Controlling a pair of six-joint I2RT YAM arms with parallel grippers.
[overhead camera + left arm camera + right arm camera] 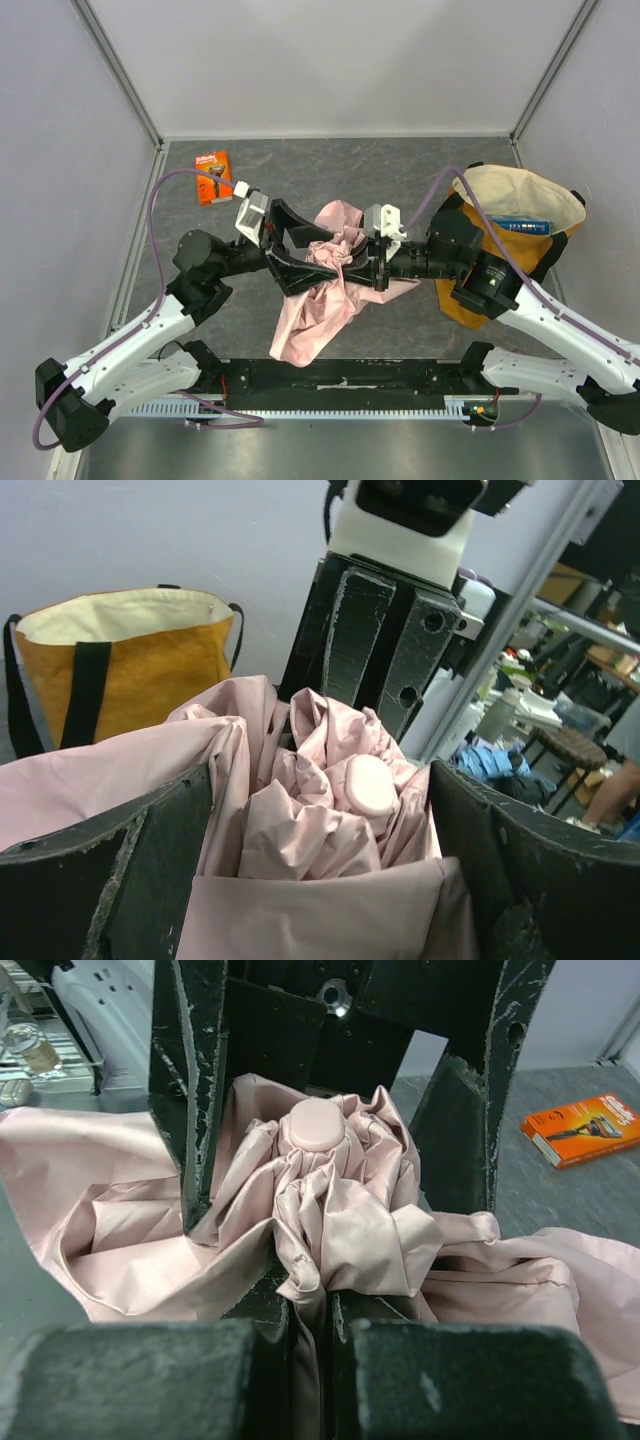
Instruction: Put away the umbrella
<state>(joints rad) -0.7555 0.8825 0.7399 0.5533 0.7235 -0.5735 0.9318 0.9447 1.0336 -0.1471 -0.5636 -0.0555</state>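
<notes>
Pinching a fold of pink fabric between its closed fingers, the right claw (pixel 310 1312) has the umbrella (pixel 322 300) at and just ahead of its tips. Facing it tip to tip, the left claw (pixel 297 246) is spread wide, with one finger on either side of the crumpled bundle. Whether those fingers touch the cloth I cannot tell. Between the two claws a round pink cap (pixel 315 1125) tops the gathered folds. From there the loose canopy spills sideways from both claws, toward the arm bases. The shaft is hidden in the bunched fabric, so the long axis cannot be read for certain. Behind the right claw, back along its own wrist, the mustard tote bag (pixel 470 300) stands open-mouthed. The right arm is plainly the nearer to it, so stowing the umbrella likely means drawing it backward. An orange razor pack (pixel 213 177) lies well behind the left claw.
</notes>
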